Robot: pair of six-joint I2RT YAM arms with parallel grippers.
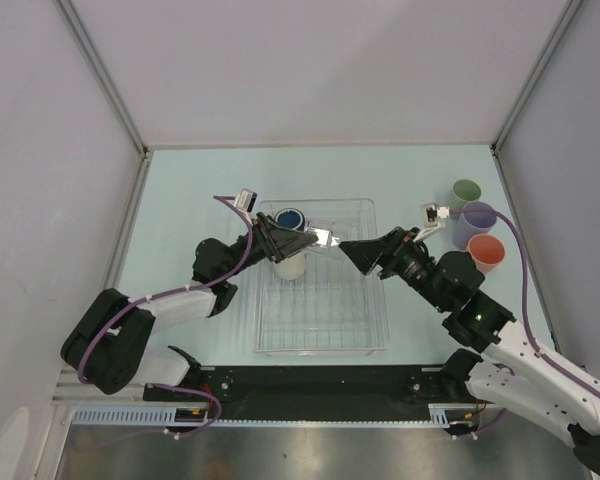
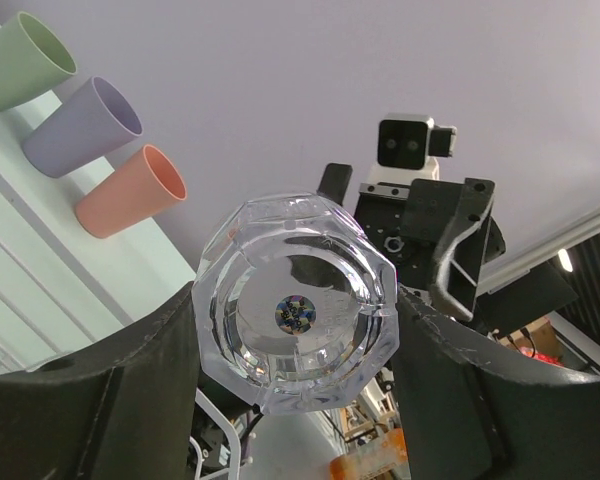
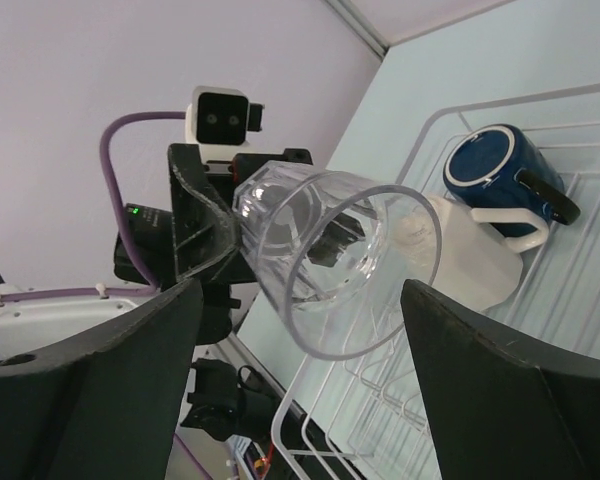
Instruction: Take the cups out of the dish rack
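While in left pincer [image 1: 298,240], clear glass [image 2: 295,315] over dish rack [image 1: 325,349].

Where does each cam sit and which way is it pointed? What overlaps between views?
Top external: overhead at the near side, looking down on the rack; left gripper and right gripper face each other over it.
Left wrist: looks right past its own fingers at the glass base, with the right gripper and three tumblers beyond.
Right wrist: looks left past its own fingers into the glass mouth; left gripper behind it, two mugs in the rack.
Shared: both wrist views show the glass, from opposite ends.
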